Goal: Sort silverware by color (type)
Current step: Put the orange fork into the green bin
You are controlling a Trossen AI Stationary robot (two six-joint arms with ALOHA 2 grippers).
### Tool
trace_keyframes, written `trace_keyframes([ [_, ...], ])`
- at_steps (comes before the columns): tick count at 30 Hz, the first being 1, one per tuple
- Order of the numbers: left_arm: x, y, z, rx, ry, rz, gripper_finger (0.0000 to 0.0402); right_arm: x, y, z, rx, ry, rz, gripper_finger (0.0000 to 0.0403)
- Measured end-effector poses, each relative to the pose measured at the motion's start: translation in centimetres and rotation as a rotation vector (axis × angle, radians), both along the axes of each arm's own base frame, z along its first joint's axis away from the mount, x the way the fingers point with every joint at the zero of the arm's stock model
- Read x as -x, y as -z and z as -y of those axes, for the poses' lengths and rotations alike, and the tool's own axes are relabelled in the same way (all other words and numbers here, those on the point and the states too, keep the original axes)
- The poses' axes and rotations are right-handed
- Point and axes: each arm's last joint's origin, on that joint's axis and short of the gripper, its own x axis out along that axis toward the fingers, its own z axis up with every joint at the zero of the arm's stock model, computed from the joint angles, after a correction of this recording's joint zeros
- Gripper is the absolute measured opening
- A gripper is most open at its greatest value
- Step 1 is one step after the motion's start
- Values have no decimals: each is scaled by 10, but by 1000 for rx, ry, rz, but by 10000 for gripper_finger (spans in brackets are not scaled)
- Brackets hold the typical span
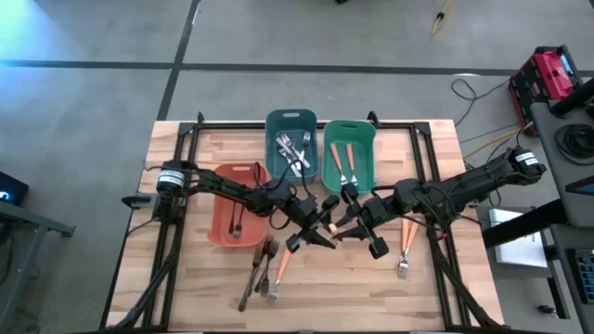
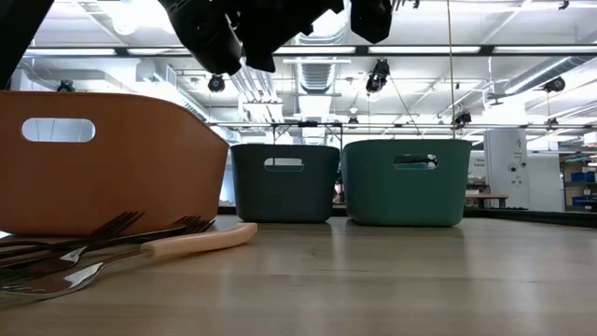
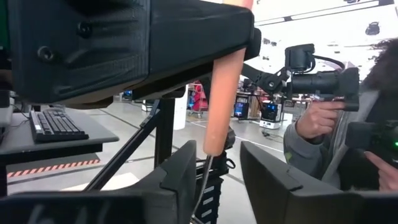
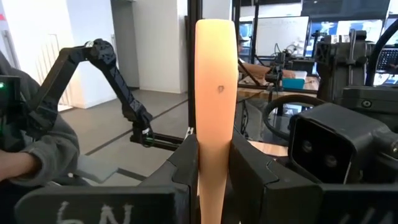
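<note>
My right gripper (image 4: 216, 171) is shut on an orange-handled utensil (image 4: 216, 93), held in the air over the table's middle (image 1: 331, 225). My left gripper (image 3: 219, 180) faces it from the left (image 1: 314, 237) and is open. Its fingers stand on either side of the utensil's thin metal stem (image 3: 203, 186); whether one finger touches the stem, I cannot tell. A pile of dark bronze forks and an orange-handled one (image 1: 267, 264) lies flat near the table's near edge, also in the low view (image 2: 112, 245). Two more orange-handled forks lie flat further to the right. My right gripper pinches the utensil's orange handle (image 4: 216, 146) between its two fingers. The handle's broad free end (image 4: 216, 37) sticks out past the fingers. The utensil is lifted clear of the table, and its metal stem reaches into the gap of my left gripper.
The salmon bin (image 1: 221, 232) holds two dark utensils. The blue bin (image 1: 278, 121) holds silver ones and the green bin (image 1: 364, 130) orange-handled ones. All three stand at the table's far half. A person's hand and sleeve (image 3: 311, 127) show beyond the table.
</note>
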Motion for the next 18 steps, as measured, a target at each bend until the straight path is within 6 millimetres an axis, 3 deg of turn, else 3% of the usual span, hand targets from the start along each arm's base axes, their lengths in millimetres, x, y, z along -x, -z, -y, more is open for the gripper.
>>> trace_keyframes([
  [5,0,1,0,6,-4,-12,15,0,0,0,-3,-4,-2,59],
  [18,5,4,-3,52,-87,-55,0,1,1,1,-69,19,-53,169],
])
